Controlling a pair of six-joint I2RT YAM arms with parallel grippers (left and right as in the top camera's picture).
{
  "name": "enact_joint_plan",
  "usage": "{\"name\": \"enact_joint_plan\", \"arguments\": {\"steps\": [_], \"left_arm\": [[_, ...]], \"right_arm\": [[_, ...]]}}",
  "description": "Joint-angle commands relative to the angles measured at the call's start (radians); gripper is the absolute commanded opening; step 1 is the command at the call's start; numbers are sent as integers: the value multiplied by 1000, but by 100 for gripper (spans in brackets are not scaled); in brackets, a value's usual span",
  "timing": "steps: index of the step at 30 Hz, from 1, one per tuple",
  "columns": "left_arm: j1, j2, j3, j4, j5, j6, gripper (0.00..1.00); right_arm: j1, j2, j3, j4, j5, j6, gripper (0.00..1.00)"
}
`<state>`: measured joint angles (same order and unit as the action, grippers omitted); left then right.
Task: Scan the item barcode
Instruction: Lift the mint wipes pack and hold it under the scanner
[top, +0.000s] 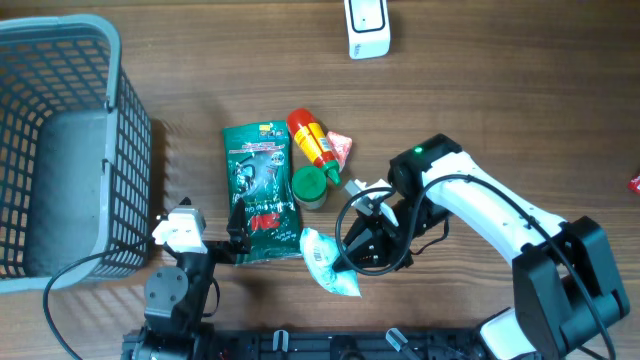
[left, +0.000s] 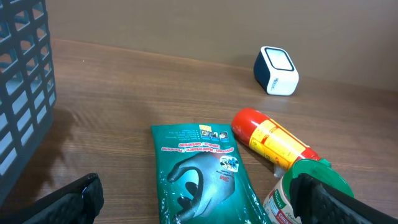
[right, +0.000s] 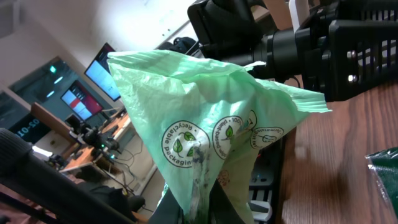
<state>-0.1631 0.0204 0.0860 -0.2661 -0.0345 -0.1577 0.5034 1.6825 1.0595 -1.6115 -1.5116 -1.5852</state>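
While the barcode is not yet read, the right pincer (top: 352, 255) is clamped on a pale green pouch (right: 208, 127), well apart from the scanner (top: 367, 25).
It is gripped by one end, probably so the printed faces hang free for turning toward the scanner at the far edge of the tabletop (top: 520, 90); the right arm reaches in from the near right, elbow bent, wrist angled toward the robot's base; the left pincer (left: 199, 208) stands wide and empty, well above the table, between the green glove packet (top: 262, 190) and the basket (top: 125, 150).
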Motion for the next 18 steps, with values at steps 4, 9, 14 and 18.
{"name": "enact_joint_plan", "arguments": {"steps": [4,9,14,18], "left_arm": [[3,-4,-4,1,8,20,100],[3,-4,-4,1,8,20,100],[3,-4,-4,1,8,20,100],[3,-4,-4,1,8,20,100]], "right_arm": [[-3,-20,-4,13,56,26,14],[-2,-20,-5,162,84,273,4],[-4,-20,-4,613,121,855,5],[-27,-21,4,990,465,1503,4]]}}
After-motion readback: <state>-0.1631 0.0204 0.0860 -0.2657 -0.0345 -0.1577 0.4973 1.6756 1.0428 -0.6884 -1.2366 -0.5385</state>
